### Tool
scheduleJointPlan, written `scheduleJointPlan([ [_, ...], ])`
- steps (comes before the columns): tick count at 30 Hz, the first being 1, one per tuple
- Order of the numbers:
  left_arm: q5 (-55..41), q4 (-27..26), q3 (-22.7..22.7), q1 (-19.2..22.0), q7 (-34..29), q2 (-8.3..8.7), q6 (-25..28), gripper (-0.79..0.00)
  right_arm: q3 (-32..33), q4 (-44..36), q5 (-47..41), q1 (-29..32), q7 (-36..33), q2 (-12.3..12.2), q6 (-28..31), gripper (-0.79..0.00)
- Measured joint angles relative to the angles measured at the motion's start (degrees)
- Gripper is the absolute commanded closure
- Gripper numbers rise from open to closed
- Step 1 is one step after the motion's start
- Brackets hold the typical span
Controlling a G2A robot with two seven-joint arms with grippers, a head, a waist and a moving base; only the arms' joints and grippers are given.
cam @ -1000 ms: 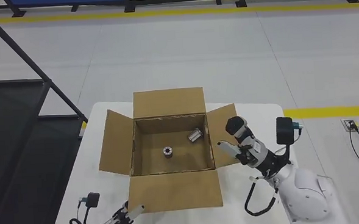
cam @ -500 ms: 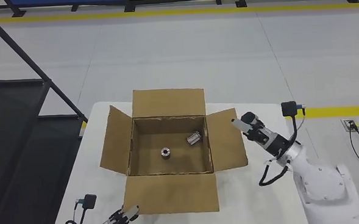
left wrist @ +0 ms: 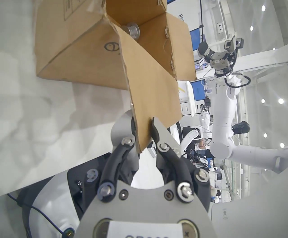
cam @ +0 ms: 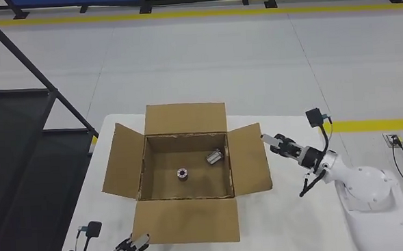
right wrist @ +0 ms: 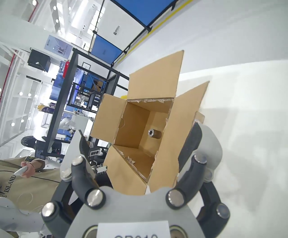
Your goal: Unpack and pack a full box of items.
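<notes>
Nearest, the front flap (left wrist: 153,90) of the box (cam: 188,141) was pinched at its corner by the left gripper (left wrist: 144,121). Farther in, a little metal wheel (cam: 182,173) and a metal tube (cam: 215,156) were left on the box floor, so the job was judged not finished. From above both were seen; from the right wrist, one. Beside the right flap (cam: 251,157), the right gripper (right wrist: 138,131) was held spread wide, with nothing in it.
</notes>
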State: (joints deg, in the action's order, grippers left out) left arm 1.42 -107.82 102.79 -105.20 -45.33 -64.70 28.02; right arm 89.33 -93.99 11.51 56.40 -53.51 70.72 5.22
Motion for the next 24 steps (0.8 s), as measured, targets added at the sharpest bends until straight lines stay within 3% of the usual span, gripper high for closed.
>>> scheduleJointPlan([
  [8,2.2,-0.9,1.6,-1.3,2.4,0.31,0.9,-0.785,-4.4,5.0,0.3,-4.7,-3.1,-0.3,-1.6,-0.785],
  [19,13.8,-8.3,10.0,-10.8,23.2,-0.75,3.7,-0.785,-9.7,7.4,-5.2,-9.6,-8.7,-0.4,3.1,-0.785],
  [24,14.0,-10.8,10.7,-10.9,26.9,-1.0,2.0,-0.785,-13.0,7.3,-7.1,-12.1,-8.4,-0.1,5.5,-0.785],
])
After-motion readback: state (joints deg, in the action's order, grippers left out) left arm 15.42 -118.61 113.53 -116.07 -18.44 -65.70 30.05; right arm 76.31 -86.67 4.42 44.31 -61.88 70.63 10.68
